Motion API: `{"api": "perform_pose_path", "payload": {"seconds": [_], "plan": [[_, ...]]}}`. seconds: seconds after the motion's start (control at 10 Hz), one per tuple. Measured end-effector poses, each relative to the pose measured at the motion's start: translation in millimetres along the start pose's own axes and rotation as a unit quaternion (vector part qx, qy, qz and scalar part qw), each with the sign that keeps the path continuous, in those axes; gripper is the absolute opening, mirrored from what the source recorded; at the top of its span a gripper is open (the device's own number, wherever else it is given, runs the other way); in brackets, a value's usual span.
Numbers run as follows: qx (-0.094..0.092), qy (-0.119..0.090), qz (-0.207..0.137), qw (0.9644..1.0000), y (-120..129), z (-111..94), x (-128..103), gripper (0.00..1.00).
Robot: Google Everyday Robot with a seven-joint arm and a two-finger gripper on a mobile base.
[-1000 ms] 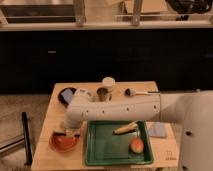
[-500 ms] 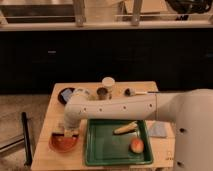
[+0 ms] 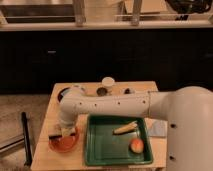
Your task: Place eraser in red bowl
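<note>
The tool (image 3: 63, 132) sits over the bowl (image 3: 61, 146), which lies left of the tray (image 3: 107, 148) on the table (image 3: 42, 153).

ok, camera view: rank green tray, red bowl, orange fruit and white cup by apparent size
1. green tray
2. red bowl, partly hidden by the gripper just above it
3. orange fruit and white cup: they look alike and the cup sits farther back, so unranked

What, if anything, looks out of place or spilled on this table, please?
Nothing stands out. The gripper hangs over the red bowl beside the green tray, which lies flat; the white cup stands upright.
</note>
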Motion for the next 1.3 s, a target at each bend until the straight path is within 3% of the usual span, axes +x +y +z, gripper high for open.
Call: {"api": "perform_pose_path", "payload": {"seconds": [0.2, 0.5, 0.9, 1.3], "plan": [[-0.015, -0.009, -0.049, 0.9986, -0.5, 3.7, -9.5, 0.02], [-0.041, -0.021, -0.109, 0.993, -3.3, 9.7, -16.8, 0.02], [-0.07, -0.033, -0.135, 0.9879, -9.5, 19.1, -13.7, 0.04], [-0.084, -0.036, -0.124, 0.9881, -11.1, 26.1, -1.2, 0.43]]}}
